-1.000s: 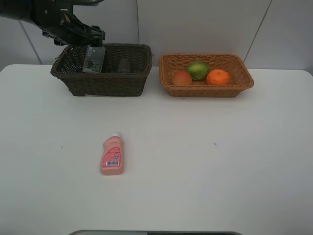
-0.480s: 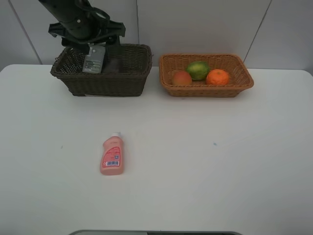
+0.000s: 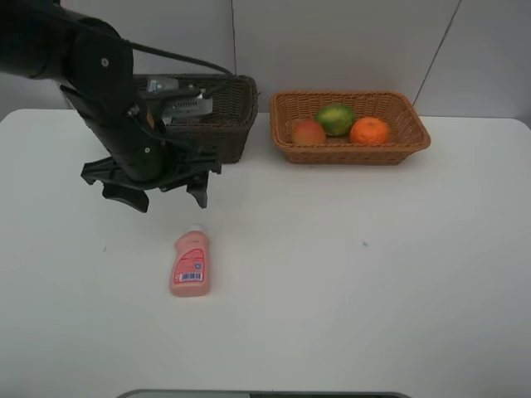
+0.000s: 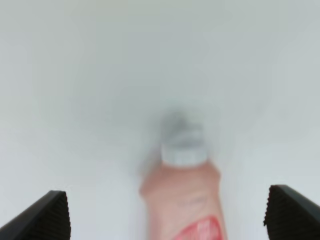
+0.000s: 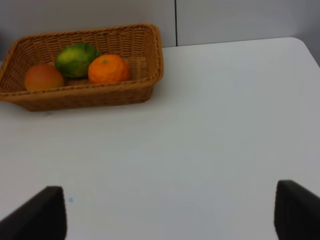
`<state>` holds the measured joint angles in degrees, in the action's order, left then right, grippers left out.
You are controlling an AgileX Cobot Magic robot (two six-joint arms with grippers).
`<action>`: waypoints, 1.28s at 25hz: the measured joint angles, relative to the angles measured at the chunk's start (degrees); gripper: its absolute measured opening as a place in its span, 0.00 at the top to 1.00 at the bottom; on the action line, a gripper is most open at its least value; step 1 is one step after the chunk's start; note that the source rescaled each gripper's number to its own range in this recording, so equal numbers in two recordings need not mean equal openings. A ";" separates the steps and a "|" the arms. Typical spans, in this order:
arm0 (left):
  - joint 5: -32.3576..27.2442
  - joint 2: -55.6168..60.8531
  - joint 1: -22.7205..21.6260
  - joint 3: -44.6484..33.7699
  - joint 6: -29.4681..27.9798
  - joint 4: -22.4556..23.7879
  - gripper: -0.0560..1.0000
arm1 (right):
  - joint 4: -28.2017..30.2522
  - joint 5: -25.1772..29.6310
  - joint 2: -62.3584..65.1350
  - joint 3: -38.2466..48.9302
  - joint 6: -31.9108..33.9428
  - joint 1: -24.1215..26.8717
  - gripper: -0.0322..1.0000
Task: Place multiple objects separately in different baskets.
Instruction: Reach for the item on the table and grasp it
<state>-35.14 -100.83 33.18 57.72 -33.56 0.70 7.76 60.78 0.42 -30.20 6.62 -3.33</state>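
Looking down from the high camera, I see my left gripper (image 3: pixel 158 192) hanging over the white table (image 3: pixel 348 282), just behind the pink bottle (image 3: pixel 190 263). Its two fingers are spread wide and hold nothing. The pink bottle lies flat on the table with its white cap pointing at my gripper. Behind my arm sits the dark basket (image 3: pixel 224 116), mostly hidden by the arm; something grey shows inside it, but I cannot tell what. Beside the dark basket, on its right, sits the tan basket (image 3: pixel 353 152). Inside the tan basket are the peach (image 3: pixel 308 131), the lime (image 3: pixel 335 118) and the orange (image 3: pixel 369 130), close together.

From my left wrist camera, the picture is blurry. The pink bottle (image 4: pixel 182 200) lies between my two spread fingertips (image 4: pixel 47 217), cap away from the camera, and neither finger touches it.

From my right wrist camera, my right gripper (image 5: pixel 170 216) is spread wide too, with nothing between its fingers. It sits over bare table, well apart from the tan basket (image 5: pixel 85 95). The peach (image 5: pixel 43 77), the lime (image 5: pixel 76 59) and the orange (image 5: pixel 108 68) rest in that basket.
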 joint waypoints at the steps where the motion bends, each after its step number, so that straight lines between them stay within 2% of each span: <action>1: 0.06 0.00 0.73 -1.12 -1.15 -0.07 0.02 | 0.00 0.00 0.00 0.00 0.00 0.00 0.09; 13: 2.84 -0.92 6.05 -4.07 -6.90 -0.70 0.02 | 0.00 0.00 0.00 0.00 0.00 0.00 0.09; 32: 3.98 -9.12 6.11 -4.64 -7.33 -1.69 0.02 | 0.00 0.00 0.00 0.00 0.00 0.00 0.09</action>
<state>-31.16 -109.95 39.29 53.08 -40.89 -0.99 7.76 60.78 0.42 -30.20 6.62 -3.33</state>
